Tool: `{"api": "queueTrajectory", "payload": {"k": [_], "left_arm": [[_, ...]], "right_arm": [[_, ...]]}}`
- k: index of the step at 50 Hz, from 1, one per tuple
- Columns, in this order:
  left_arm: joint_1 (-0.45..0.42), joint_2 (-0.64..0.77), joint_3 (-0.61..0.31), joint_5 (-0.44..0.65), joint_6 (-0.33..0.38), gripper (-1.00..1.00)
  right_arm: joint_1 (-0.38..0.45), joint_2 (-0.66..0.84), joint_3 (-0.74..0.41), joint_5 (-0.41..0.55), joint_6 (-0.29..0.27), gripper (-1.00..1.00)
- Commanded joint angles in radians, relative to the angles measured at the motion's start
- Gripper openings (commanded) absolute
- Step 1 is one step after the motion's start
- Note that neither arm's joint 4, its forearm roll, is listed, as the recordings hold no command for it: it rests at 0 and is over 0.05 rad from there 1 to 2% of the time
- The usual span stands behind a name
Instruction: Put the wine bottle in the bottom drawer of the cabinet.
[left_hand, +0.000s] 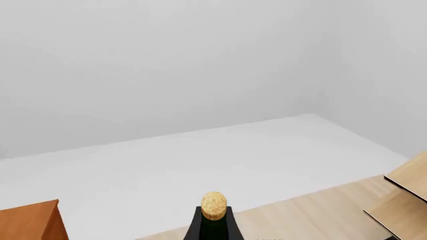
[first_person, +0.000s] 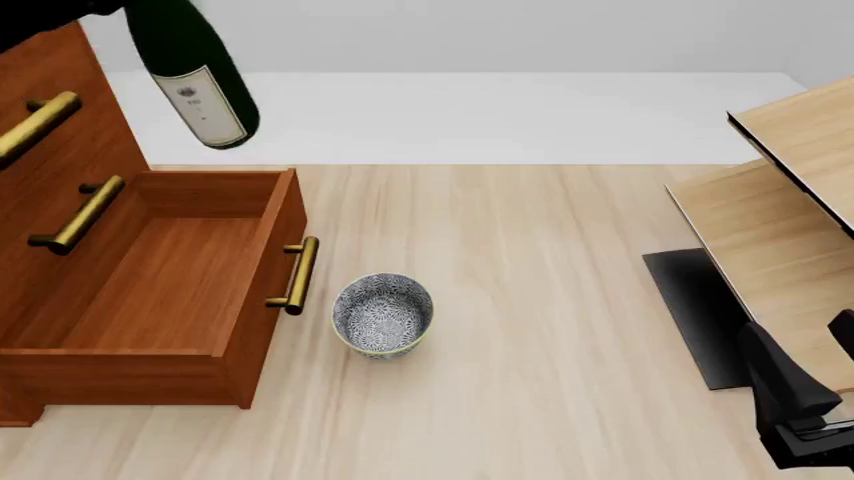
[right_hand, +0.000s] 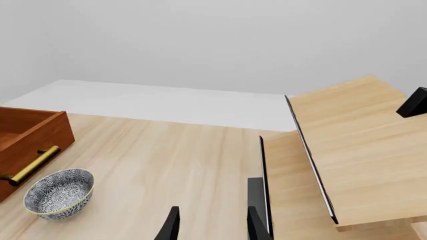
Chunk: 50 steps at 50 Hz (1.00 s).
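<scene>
The wine bottle (first_person: 200, 80), dark green with a white label, hangs tilted in the air at the far left, above the back of the open bottom drawer (first_person: 147, 270). Its upper part runs out of the front view beside my left arm. In the left wrist view only its neck and tan cork (left_hand: 213, 205) show; my left gripper's fingers are closed on the neck and carry the bottle. The drawer is pulled out of the reddish-brown cabinet (first_person: 67, 110) and holds nothing. My right gripper (right_hand: 212, 225) is open over the table at the near right, far from the bottle.
A patterned bowl (first_person: 382, 314) stands on the table just right of the drawer's brass handle (first_person: 296, 275). Pale slanted wood panels (first_person: 787, 200) and a black mat (first_person: 694, 310) fill the right side, near my right arm (first_person: 801, 410).
</scene>
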Motion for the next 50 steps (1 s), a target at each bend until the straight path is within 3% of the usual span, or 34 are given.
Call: {"api": "queueTrajectory", "payload": {"k": [1, 3, 5, 9, 14, 19, 22, 26, 29, 31, 42, 45, 50], "left_arm": [[0.044, -0.067, -0.04, 0.103, 0.017, -1.0], [0.041, -0.072, -0.047, 0.133, 0.009, -1.0], [0.046, -0.076, -0.052, 0.163, 0.061, -1.0], [0.034, -0.106, -0.07, 0.214, 0.045, -1.0], [0.097, -0.106, -0.103, 0.295, 0.032, -1.0], [0.08, -0.119, -0.116, 0.357, 0.01, -1.0], [0.093, -0.118, -0.126, 0.396, 0.029, -1.0], [0.095, -0.119, -0.147, 0.457, -0.021, -1.0], [0.077, -0.125, -0.149, 0.481, 0.017, -1.0], [0.076, -0.109, -0.167, 0.524, -0.021, -1.0], [0.097, -0.081, -0.22, 0.663, 0.0, -1.0], [0.065, -0.075, -0.222, 0.681, -0.022, -1.0], [0.093, -0.059, -0.228, 0.695, -0.018, -1.0]], "right_arm": [[0.004, -0.003, 0.0, 0.002, -0.002, 1.0], [0.004, -0.002, 0.0, 0.0, -0.004, 1.0], [0.005, -0.001, 0.0, -0.002, -0.002, 1.0], [0.008, 0.002, 0.0, -0.003, -0.004, 1.0], [0.008, -0.002, 0.0, 0.0, -0.005, 1.0], [0.009, -0.003, 0.0, 0.001, -0.006, 1.0], [0.011, -0.002, 0.0, 0.003, -0.006, 1.0], [0.014, 0.01, 0.0, -0.008, -0.004, 1.0], [0.018, 0.015, 0.0, -0.012, -0.005, 1.0], [0.02, 0.014, 0.0, -0.012, -0.006, 1.0], [0.033, 0.024, 0.0, -0.02, -0.003, 1.0], [0.035, 0.013, 0.0, -0.01, -0.001, 1.0], [0.035, 0.006, 0.0, -0.003, -0.001, 1.0]]}}
